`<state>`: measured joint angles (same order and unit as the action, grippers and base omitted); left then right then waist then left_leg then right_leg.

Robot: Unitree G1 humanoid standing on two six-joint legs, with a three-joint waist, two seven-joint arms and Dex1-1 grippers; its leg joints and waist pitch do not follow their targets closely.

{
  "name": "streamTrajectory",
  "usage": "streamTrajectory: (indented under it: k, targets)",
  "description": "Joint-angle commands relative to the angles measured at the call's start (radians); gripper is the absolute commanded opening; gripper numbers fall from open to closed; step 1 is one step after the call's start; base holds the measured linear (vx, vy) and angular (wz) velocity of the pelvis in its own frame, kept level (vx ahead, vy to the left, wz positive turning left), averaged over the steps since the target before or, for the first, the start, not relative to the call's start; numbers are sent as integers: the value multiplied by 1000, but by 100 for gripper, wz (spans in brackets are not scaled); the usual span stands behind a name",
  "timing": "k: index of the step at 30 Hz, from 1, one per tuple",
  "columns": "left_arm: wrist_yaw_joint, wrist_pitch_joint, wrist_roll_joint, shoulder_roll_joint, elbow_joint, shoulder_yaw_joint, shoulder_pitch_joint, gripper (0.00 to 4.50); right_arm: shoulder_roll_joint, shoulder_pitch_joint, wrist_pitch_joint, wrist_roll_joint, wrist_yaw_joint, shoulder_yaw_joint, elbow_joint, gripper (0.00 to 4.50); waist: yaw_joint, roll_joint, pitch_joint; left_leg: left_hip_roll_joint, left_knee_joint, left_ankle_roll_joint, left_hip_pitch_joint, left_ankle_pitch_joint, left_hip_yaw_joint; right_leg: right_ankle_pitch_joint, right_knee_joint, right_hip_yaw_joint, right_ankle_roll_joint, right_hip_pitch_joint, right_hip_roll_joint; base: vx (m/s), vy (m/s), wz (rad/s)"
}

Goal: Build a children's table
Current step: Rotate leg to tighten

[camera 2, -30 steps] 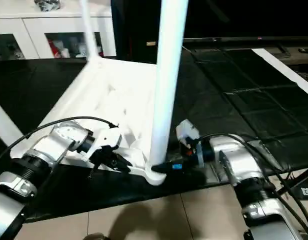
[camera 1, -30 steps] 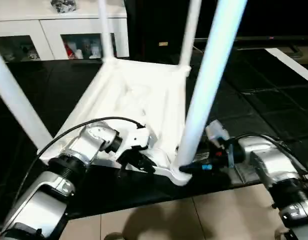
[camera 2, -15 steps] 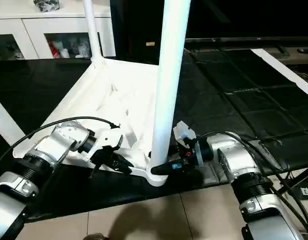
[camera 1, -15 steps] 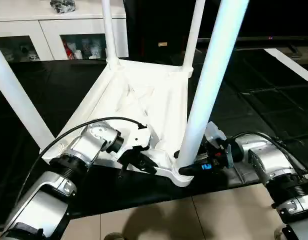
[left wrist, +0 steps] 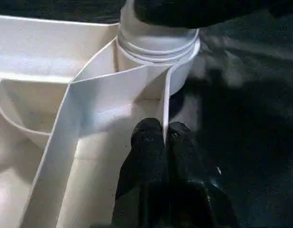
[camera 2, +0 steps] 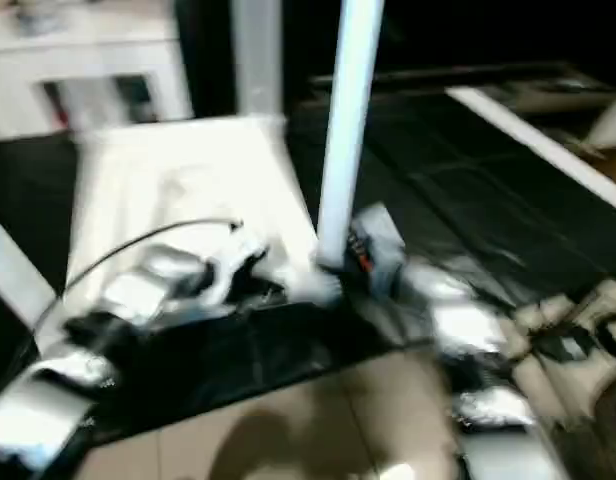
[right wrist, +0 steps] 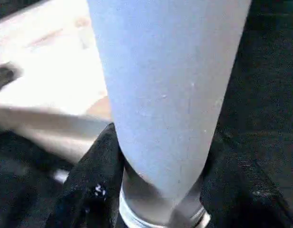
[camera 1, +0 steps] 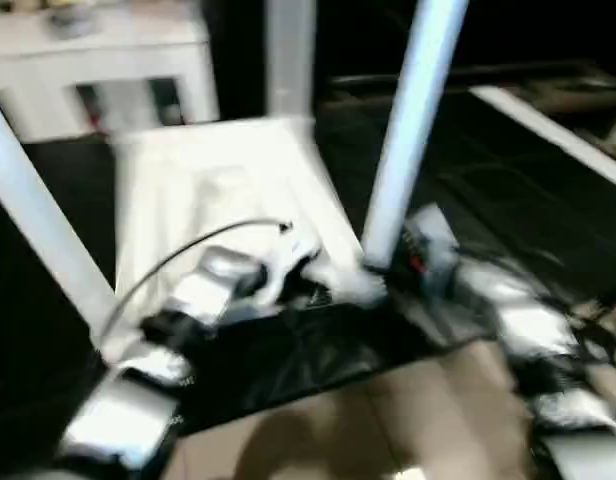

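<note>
Tabletop (camera 1: 218,190) lies upside down on the black-covered work table, with its ribbed underside facing up and white legs standing up from the corners. The leg (camera 1: 408,130) at the near corner sits in its round socket (left wrist: 158,52), and the thread rings at its base are visible there. The right hand (right wrist: 161,190) grasps this leg low down, one black finger on each side of the tube, just above the socket. The left hand (left wrist: 161,142) is clenched on a thin rib (left wrist: 163,102) of the tabletop, right beside the same socket, and so it holds the top in place. I think the leg is being seated or turned into the socket. The risk from here is that the smooth tapered tube slips between the fingers, so the leg does not go fully in. Also the thin rib can bend or slide out of the left hand, and then the whole tabletop would turn on the work table together with the leg.
</note>
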<state>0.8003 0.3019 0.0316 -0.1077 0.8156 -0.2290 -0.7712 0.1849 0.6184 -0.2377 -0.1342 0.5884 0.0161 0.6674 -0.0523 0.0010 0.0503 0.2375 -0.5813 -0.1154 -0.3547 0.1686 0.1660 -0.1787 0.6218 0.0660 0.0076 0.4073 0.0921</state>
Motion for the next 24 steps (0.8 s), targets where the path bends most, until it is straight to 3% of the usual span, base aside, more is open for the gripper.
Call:
streamTrajectory:
  k: [1,3,5,8,11,16,21,22,24]
  targets:
    - [-57,-28,-58,67,-2,28,-36,0,-79,4,-39,12,-40,63,60,198,-12,-13,-66,-29,63,18,-9,243,14,-376,-102,-24,-150,-50,28,0,0,0]
    - [-124,-39,-49,105,19,41,-53,0,-116,41,-24,39,-136,61,95,198,-10,-10,-67,-28,64,14,-12,216,14,-295,-92,-25,-175,-53,26,0,0,0]
    - [-131,-38,-43,114,17,41,-56,0,-133,44,-13,44,-133,60,85,265,-11,-10,-70,-27,63,25,-7,208,18,-233,-90,-26,-200,-55,27,0,0,0]
    - [-121,-36,-26,102,8,35,-53,0,-140,29,8,47,-100,59,59,279,-15,-9,-72,-25,62,49,-9,165,18,-142,-82,-27,-224,-60,27,0,0,0]
    - [-109,-36,-13,92,1,28,-48,0,-137,22,22,57,-96,58,52,313,-17,-8,-71,-27,62,57,-8,164,21,-135,-83,-27,-233,-62,27,0,0,0]
    - [-35,-49,-9,59,-13,7,-37,0,-95,-10,61,40,-35,61,16,363,-17,-9,-66,-25,67,47,-6,213,19,-230,-93,-27,-207,-60,30,0,0,0]
    - [110,-75,5,-8,-43,-47,-13,0,14,-71,94,1,156,76,-61,410,-24,-9,-70,-22,65,67,-6,190,20,-151,-86,-29,-227,-63,29,0,0,0]
    - [163,-83,9,-33,-53,-66,-4,0,53,-88,93,-17,235,84,-91,420,-27,-1,-68,-21,64,73,-6,190,20,-132,-83,-29,-244,-62,29,0,0,0]
    - [257,-128,19,-73,-66,-99,12,0,112,-107,89,-41,357,90,-134,442,-31,-4,-69,-19,63,80,-5,200,20,-132,-85,-29,-245,-64,28,0,0,0]
